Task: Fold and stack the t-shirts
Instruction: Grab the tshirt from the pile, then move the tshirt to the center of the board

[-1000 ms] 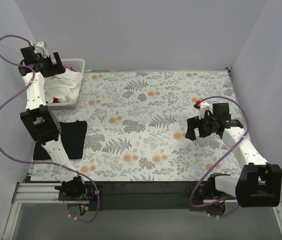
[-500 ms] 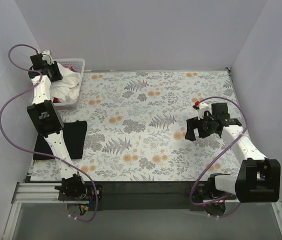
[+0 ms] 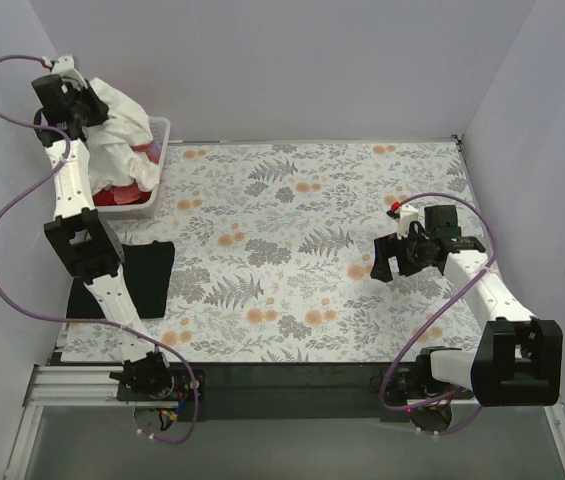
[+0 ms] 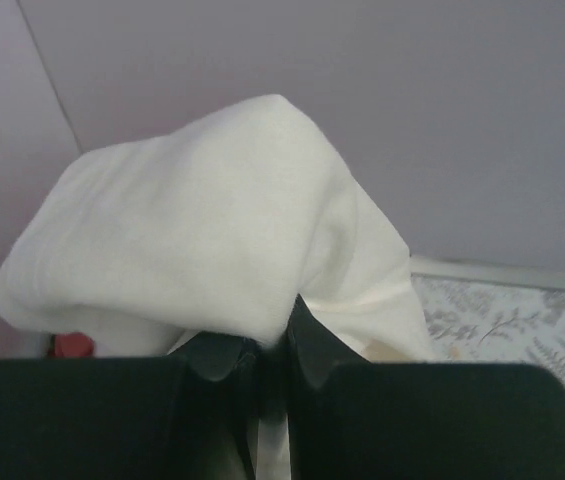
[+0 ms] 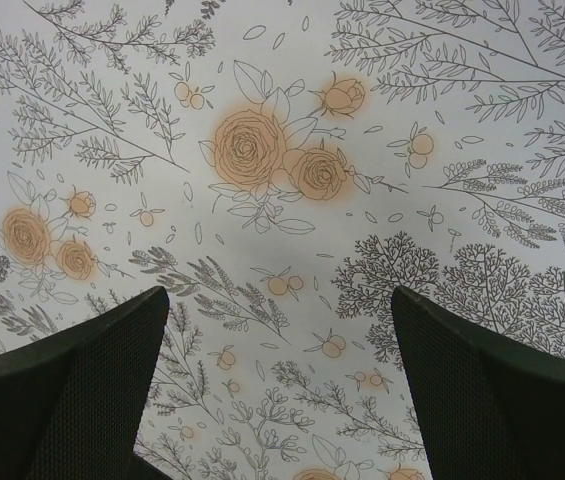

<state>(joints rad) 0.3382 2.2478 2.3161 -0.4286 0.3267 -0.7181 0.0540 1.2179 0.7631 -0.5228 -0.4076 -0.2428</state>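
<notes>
My left jaws are pressed together on a fold of the cream-white t-shirt (image 4: 212,230). They pinch it high above the basket (image 3: 159,128) in the far left corner. I judge the height is meant to lift the cloth clear of the rim, so it can be carried out over the surface (image 3: 302,230) for folding. The shirt hangs from the pinch in a bunched mass.

The black t-shirt (image 3: 147,275) lies flat on the surface at the near left, and I take it as the start of the stack. My right jaws are spread wide and hold nothing, hovering over bare floral cloth on the right. I judge they are parked there to take a second corner once the shirt arrives.

Cream cloth is bunched up in the left wrist view, so I cannot tell whether I have collar, hem or sleeve. Nor can I tell whether the lowest folds have left the basket. The left arm (image 3: 87,250) covers part of the black shirt, which hides how neatly it is folded. Only scraps of red cloth (image 3: 122,190) show in the basket, too little to tell salmon from dark red.
</notes>
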